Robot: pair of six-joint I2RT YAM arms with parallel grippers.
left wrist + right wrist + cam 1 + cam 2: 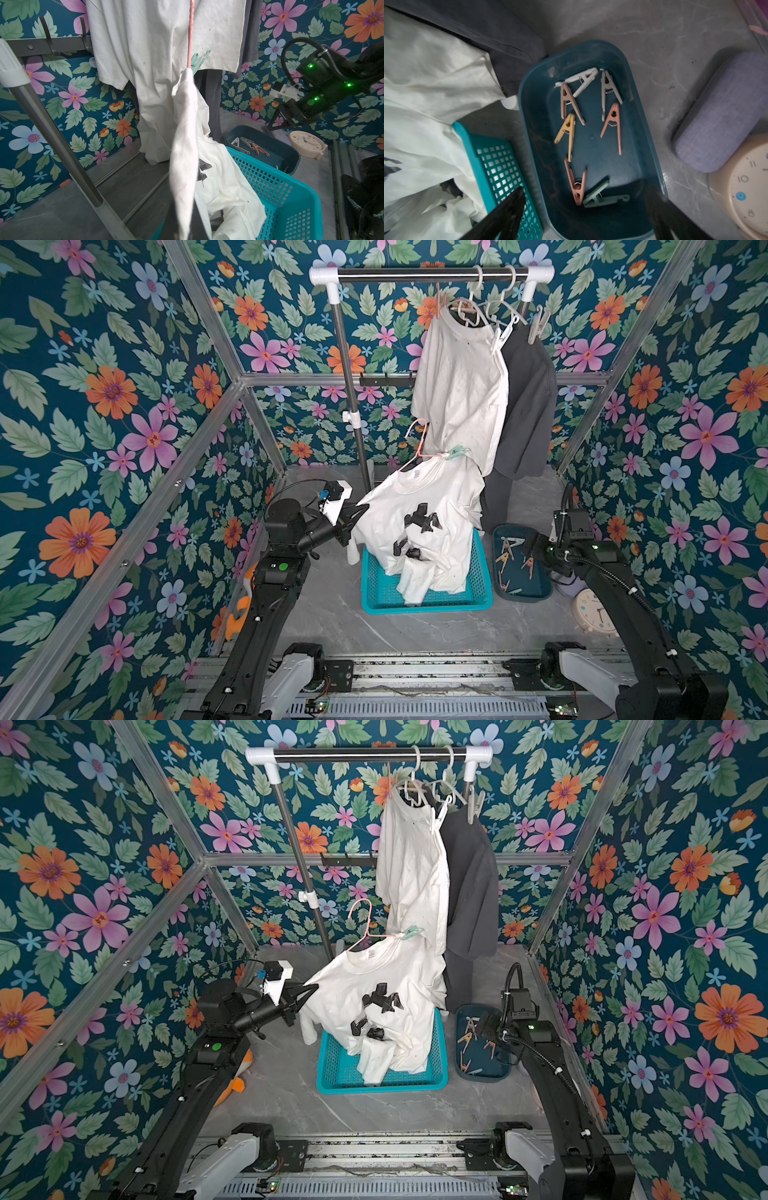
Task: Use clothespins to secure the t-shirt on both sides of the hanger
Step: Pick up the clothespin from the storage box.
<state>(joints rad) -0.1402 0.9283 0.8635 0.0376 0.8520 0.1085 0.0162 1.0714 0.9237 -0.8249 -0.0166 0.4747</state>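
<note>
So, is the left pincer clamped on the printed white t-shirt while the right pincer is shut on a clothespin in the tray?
Not quite: the right pincer is open and empty above the dark teal tray, where the clothespins lie loose, as the right wrist view shows. The left pincer is clamped on the printed white t-shirt.

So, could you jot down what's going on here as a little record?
left claw: shut on t-shirt shoulder, over the pink hanger
right claw: open, empty, above dark tray
clothespins: seven loose in tray
mint clothespin: already clipped at hanger's other end
teal basket: t-shirt's hem drapes into it
</note>
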